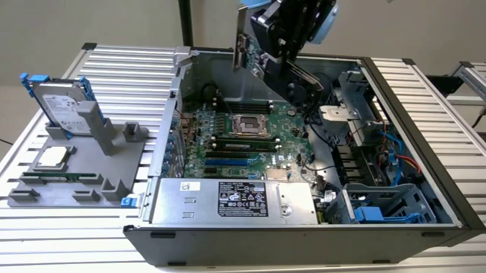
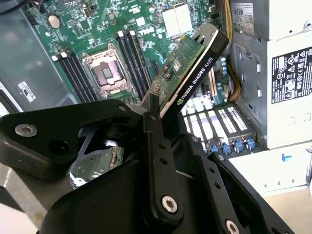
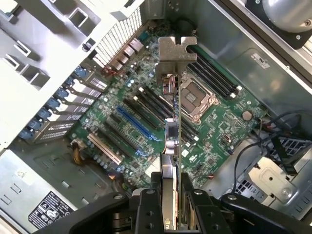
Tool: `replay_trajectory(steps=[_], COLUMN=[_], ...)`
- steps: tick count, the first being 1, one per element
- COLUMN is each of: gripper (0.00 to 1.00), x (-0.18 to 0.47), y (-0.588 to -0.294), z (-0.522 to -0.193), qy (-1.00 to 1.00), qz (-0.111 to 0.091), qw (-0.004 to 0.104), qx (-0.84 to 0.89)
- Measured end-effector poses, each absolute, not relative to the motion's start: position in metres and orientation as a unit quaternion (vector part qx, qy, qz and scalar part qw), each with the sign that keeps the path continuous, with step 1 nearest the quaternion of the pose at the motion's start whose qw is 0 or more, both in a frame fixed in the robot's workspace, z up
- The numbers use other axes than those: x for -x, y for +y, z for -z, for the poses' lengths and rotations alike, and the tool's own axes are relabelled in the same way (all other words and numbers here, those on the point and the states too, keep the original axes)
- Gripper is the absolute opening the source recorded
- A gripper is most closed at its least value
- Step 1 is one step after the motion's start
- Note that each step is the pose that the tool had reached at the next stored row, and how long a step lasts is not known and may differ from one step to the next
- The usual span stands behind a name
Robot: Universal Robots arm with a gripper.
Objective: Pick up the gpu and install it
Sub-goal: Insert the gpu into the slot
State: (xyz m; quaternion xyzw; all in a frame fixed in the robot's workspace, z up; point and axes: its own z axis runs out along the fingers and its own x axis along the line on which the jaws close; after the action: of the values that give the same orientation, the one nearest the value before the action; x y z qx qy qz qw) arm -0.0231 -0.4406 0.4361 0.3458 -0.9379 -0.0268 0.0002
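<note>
Hanging over the motherboard, the green gpu shows a silver bracket.

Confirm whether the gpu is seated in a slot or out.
Out: the gripper holds the gpu edge-on above the motherboard, its bracket clear of the slots.

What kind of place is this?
Probably a robot lab's computer-assembly bench: an open computer case on a slatted metal table, a grey parts fixture beside it, and the gripper holding the gpu.
</note>
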Motion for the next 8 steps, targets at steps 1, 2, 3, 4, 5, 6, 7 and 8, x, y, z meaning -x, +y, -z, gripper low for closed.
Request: replay_trajectory(steps=[1,2,3,4,5,6,7,8], gripper=[0.00,0.00,0.00,0.00,0.00,0.00,0.00,0.00], x=[0.0231,0.0231,0.0231,0.0231,0.0231,0.0231,0.0231,0.0231], y=[-0.4406,-0.4406,-0.4406,-0.4406,-0.4406,-0.4406,-0.4406,-0.4406], z=[-0.4361,-0.4361,-0.4361,-0.4362,-0.4362,-0.4361,-0.4362,-0.4362], qy=[-0.937,-0.936,-0.934,-0.933,-0.932,-0.931,-0.930,-0.928], qz=[0.027,0.027,0.027,0.027,0.027,0.027,0.027,0.027], qw=[0.000,0.000,0.000,0.001,0.001,0.001,0.001,0.001], qx=[-0.349,-0.352,-0.355,-0.358,-0.361,-0.364,-0.367,-0.370])
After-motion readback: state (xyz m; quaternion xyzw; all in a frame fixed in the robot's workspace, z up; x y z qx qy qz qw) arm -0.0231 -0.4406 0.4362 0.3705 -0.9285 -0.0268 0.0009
